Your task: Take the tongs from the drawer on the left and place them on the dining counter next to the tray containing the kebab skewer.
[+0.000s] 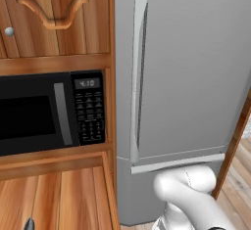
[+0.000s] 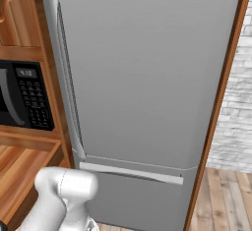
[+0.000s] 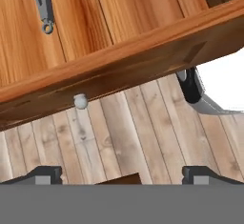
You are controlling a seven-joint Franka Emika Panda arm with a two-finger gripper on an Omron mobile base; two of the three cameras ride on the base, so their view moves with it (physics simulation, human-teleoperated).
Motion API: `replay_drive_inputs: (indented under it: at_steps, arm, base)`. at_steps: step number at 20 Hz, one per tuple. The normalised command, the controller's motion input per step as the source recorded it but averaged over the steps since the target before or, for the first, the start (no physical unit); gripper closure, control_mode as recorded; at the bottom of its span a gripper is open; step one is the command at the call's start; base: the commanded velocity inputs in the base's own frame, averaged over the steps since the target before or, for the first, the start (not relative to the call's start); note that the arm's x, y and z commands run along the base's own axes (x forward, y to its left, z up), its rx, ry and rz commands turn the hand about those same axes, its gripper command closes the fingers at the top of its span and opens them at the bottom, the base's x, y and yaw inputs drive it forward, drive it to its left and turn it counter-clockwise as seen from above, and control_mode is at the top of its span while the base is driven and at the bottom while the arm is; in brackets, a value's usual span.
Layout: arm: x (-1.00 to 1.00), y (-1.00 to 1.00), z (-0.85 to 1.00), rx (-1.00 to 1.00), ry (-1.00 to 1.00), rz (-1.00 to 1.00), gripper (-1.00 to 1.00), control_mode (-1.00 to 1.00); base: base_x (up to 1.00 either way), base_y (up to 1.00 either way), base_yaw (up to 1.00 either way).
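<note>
Fingertips of the gripper [image 3: 122, 174] sit wide apart at the bottom of the hand view, spread to their full reach with nothing between them; below the gap lie pale plank floor [image 3: 119, 132] and a dark brown wooden corner. That spread looks like readiness for a reach, not a hold.

Just past the fingertips runs the flat front of the drawer [image 3: 133, 68], pulled open, its small round silver knob [image 3: 80, 101] facing the camera. Beyond the front is the plain wood-plank interior, and there the tongs [image 3: 44, 4] lie flat near the far upper left, a thin grey strip with a ring at its near end. They sit well off to one side of the gripper's line, so I judge the hand must travel over the drawer front and across before it can close on them.

From the base, the arm's white elbow [image 1: 188, 185] folds low in front of a tall grey refrigerator [image 1: 191, 67], beside a black microwave [image 1: 44, 111] set in wooden cabinetry [image 1: 59, 13]. The low fold suits working down at drawer height.
</note>
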Motion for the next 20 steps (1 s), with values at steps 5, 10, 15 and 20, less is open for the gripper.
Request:
replay_drive_inputs:
  at_steps: [5,10,15,20]
  arm:
    - [0.33,0.23,0.90,-0.05,0.13,-0.09,-1.00,-1.00]
    - [0.38,0.42,0.75,-0.08,0.10,-0.05,-1.00,-1.00]
    - [0.46,0.48,0.31,-0.12,0.11,-0.01,-1.00,-1.00]
    - [0.38,0.26,0.23,-0.06,0.15,0.00,-1.00,-1.00]
  base:
    - [0.00,0.00,0.00]
    - [0.00,0.00,0.00]
    - [0.00,0.00,0.00]
    - [0.00,0.00,0.00]
